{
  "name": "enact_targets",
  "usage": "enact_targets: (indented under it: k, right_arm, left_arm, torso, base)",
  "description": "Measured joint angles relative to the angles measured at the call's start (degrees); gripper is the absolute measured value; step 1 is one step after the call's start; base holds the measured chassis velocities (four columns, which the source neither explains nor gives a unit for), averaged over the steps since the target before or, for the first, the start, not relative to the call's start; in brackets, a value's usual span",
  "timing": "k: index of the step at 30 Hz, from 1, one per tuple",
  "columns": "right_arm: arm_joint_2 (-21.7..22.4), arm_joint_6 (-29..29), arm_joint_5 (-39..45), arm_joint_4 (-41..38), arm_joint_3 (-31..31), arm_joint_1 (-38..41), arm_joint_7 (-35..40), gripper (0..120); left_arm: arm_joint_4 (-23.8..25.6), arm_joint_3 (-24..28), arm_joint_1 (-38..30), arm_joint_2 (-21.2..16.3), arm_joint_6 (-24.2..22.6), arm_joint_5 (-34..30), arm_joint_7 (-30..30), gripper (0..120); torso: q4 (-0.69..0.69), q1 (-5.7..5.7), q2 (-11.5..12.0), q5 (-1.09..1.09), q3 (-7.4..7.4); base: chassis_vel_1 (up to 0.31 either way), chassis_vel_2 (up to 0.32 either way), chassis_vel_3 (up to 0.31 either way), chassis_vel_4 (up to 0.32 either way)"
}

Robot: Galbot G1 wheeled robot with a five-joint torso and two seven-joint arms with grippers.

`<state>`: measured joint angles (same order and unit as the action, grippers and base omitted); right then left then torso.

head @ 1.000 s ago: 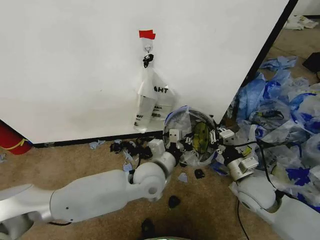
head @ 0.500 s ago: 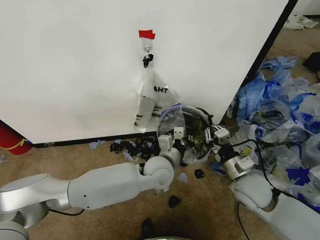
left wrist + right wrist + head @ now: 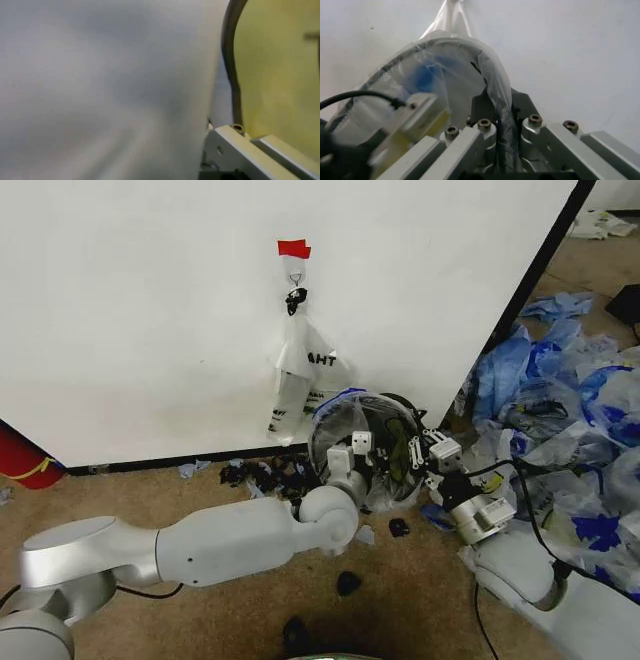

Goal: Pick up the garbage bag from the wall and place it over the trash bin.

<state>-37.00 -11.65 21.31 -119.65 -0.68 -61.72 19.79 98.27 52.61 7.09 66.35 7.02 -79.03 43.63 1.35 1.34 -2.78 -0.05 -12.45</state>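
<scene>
The wall point(image 3: 150, 310) stands just behind the trash bin point(image 3: 392, 406) on the carpet. The garbage bag point(image 3: 345, 425) is draped over the bin's rim w/ film stretched across the mouth. Right end effector point(image 3: 501, 150) is pinched on bag film at the rim; left end effector point(image 3: 350, 455) is inside the bin's mouth, fingers can't be read. Judgement: pull both sides down evenly, gently, so the thin plastic doesn't tear or tip the bin.
</scene>
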Motion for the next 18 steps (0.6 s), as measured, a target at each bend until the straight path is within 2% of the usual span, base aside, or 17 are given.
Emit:
enact_targets:
  k: [18]
  right_arm:
    - [0.8,-0.6,-1.1,-2.1,0.1,-1.7,-1.3,1]
  left_arm:
    - [-4.5,0.7,-1.0,2.0,-0.2,0.2,1.2,0]
  torso:
    - [0.0,0.0,0.0,0.0,0.0]
  base:
    - [0.0,0.0,0.0,0.0]
